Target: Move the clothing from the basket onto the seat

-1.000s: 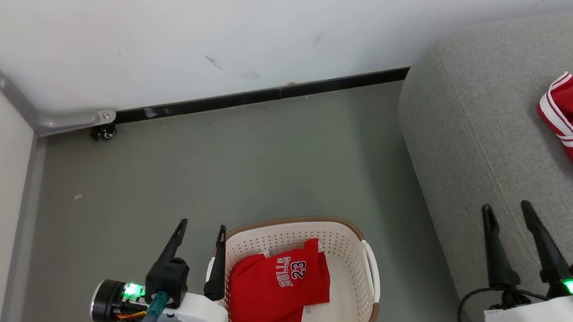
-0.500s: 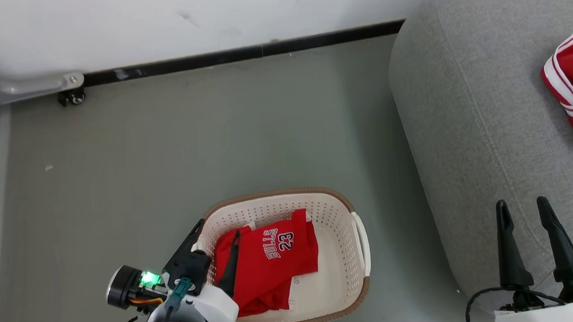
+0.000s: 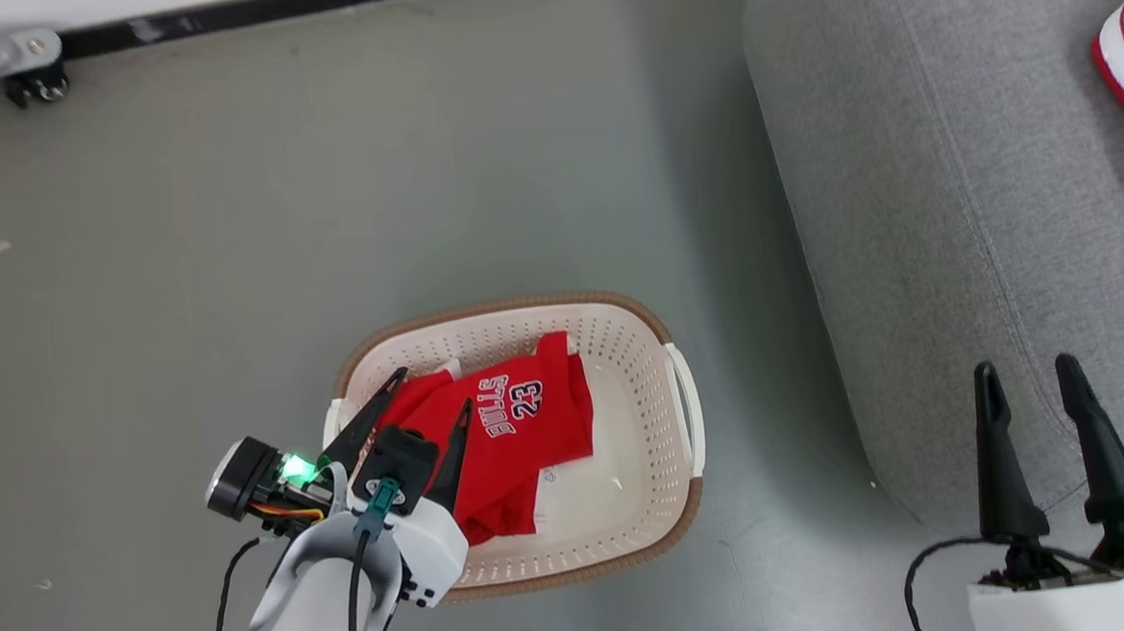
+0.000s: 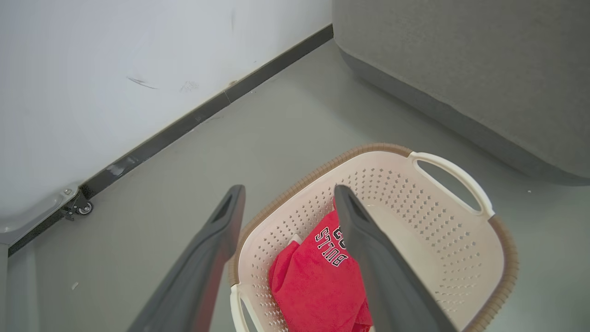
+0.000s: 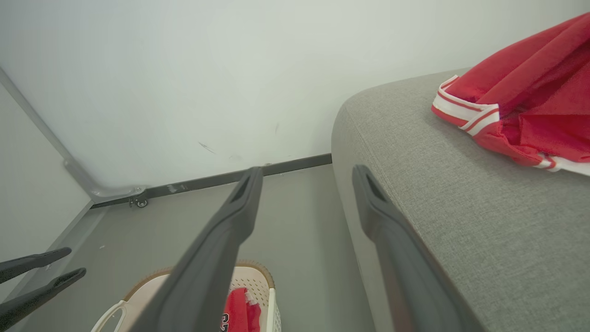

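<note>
The jersey [image 3: 520, 423] is lying crumpled in the basket [image 3: 619, 305], bunched toward its left end, long axis slanting from lower left to upper right in the head view. Its black-and-white "BULLS 23" print is turned sideways and running along that slant. The rest of the basket's bottom is showing bare, apart from a white patch poking out under the jersey's hem.

The basket is an oval of cream perforated plastic with a brown woven-look rim, sitting on the grey floor [image 3: 230, 227] just beside the sofa [image 3: 947, 141]. Its long axis is running left to right, with a handle at each end.

The shorts [image 5: 521, 101], soft red with white stripe trim, are lying rumpled on the sofa's grey woven fabric, striped hem facing the rounded edge.

The left gripper [image 3: 434, 389] is hanging over the basket's left end, jaws spread wide and gripping nothing, fingers pointing up-right across the jersey; whether they are touching the cloth I cannot tell. The right gripper [image 3: 1024, 364] is hovering at the sofa's near edge, jaws apart and empty.
</note>
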Robot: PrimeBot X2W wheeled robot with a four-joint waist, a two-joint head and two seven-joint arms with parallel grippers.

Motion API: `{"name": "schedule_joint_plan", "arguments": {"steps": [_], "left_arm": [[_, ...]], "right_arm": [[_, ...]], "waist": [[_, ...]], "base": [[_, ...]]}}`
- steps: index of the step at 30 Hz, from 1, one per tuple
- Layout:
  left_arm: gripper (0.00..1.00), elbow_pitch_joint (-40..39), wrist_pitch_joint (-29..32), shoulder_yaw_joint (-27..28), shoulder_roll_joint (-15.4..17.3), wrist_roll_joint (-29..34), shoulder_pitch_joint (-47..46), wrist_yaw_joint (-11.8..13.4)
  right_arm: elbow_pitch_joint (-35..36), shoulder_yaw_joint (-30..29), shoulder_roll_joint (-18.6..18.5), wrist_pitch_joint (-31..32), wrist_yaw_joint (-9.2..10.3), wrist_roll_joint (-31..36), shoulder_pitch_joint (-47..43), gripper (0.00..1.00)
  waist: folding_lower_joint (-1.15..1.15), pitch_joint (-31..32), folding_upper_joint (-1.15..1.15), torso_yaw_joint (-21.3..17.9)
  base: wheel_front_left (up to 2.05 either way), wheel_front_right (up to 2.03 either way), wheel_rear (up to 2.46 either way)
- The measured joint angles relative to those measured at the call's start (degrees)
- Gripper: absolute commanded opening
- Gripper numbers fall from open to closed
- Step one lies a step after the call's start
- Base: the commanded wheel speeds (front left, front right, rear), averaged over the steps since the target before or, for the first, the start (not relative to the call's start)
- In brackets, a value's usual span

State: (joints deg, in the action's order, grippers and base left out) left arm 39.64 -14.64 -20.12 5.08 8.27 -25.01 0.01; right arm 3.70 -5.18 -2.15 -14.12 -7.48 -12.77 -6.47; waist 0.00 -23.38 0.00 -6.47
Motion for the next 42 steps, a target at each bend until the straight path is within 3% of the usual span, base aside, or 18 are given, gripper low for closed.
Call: {"name": "schedule_joint_plan", "arguments": {"steps": [18, 42], "left_arm": [[1.0, 9.5, 0.8, -3.6, 2.3, 7.4, -9.4, 3.2], [1.0, 17.6, 5.9, -5.2, 5.7, 12.2, -18.2, 6.7]], "right_arm": [[-0.2, 2.7, 0.0, -0.1, 0.0, -3.9, 8.4, 1.0], [-0.8, 5.6, 0.0, -0.4, 0.0, -8.7, 18.6, 1.0]], "waist": [[0.0, -12.6, 0.0, -4.0], [0.0, -23.3, 0.0, -9.7]], "base": [[0.0, 0.0, 0.0], [0.0, 0.0, 0.0]]}}
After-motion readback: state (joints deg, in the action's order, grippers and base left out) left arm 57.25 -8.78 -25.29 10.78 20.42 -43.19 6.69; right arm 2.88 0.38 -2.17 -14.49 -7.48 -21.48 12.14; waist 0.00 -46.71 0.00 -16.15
